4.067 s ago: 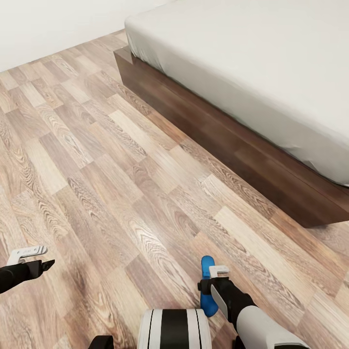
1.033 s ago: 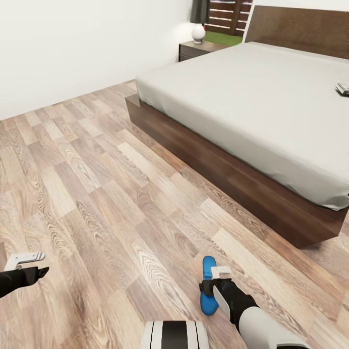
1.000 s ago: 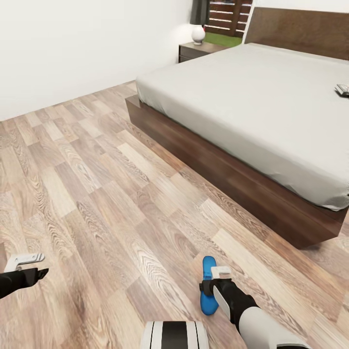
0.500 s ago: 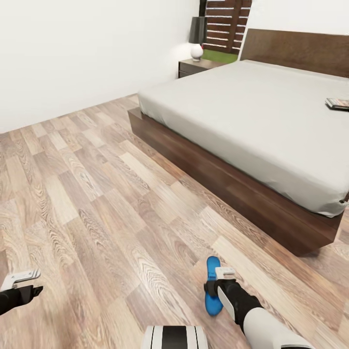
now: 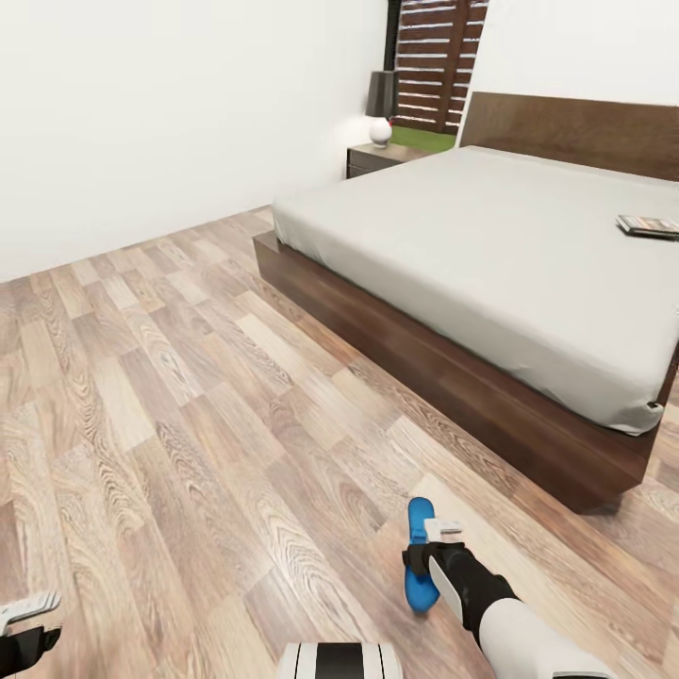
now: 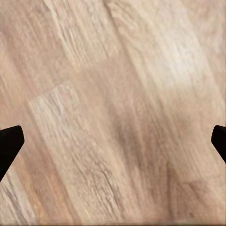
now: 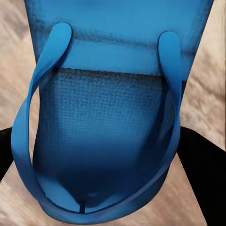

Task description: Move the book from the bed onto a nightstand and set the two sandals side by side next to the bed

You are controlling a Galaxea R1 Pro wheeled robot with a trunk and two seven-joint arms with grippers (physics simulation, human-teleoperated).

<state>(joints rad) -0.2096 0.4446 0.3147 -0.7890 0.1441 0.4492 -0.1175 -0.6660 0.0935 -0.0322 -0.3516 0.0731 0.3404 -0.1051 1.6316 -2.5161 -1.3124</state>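
Closest, the right end effector (image 5: 424, 556) is closed around a flat bright blue sandal (image 5: 419, 556), carried low over the wooden plank floor (image 5: 189, 405). It looks light and bendy, so holding the sole's edge seems best. The left end effector (image 5: 24, 613) is wide open with nothing in it. Farther off, the thin dark book (image 5: 648, 225) lies near the right edge of the big bed with the pale grey mattress (image 5: 490, 236). The dark brown nightstand (image 5: 375, 157) stands at the bed's far corner.
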